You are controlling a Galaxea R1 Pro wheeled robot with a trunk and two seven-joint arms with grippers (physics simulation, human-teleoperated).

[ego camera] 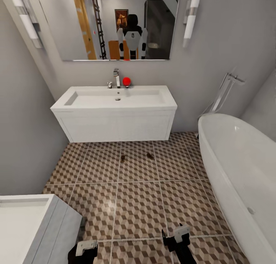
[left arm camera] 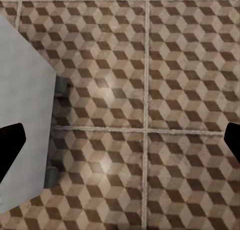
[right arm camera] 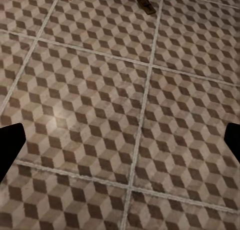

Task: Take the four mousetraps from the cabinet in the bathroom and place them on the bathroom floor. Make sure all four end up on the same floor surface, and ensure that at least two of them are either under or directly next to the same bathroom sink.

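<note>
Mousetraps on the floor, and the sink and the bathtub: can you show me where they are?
Left mousetrap (ego camera: 123,159), head view: middle of its small board.
Right mousetrap (ego camera: 150,155), head view: middle of its board.
Sink (ego camera: 115,128), head view: its boxy white front.
Bathtub (ego camera: 214,156), head view: its outer white wall.

head high facing sink (ego camera: 115,103), wrists overlooking floor (right arm camera: 120,115)

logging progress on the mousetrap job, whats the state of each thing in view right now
left mousetrap: lying on the tiled floor in front of the sink, not held
right mousetrap: on the same tiles, apart from the first
left gripper: open, empty
right gripper: open, empty
sink: basin empty, no water running from the tap
bathtub: empty
</note>
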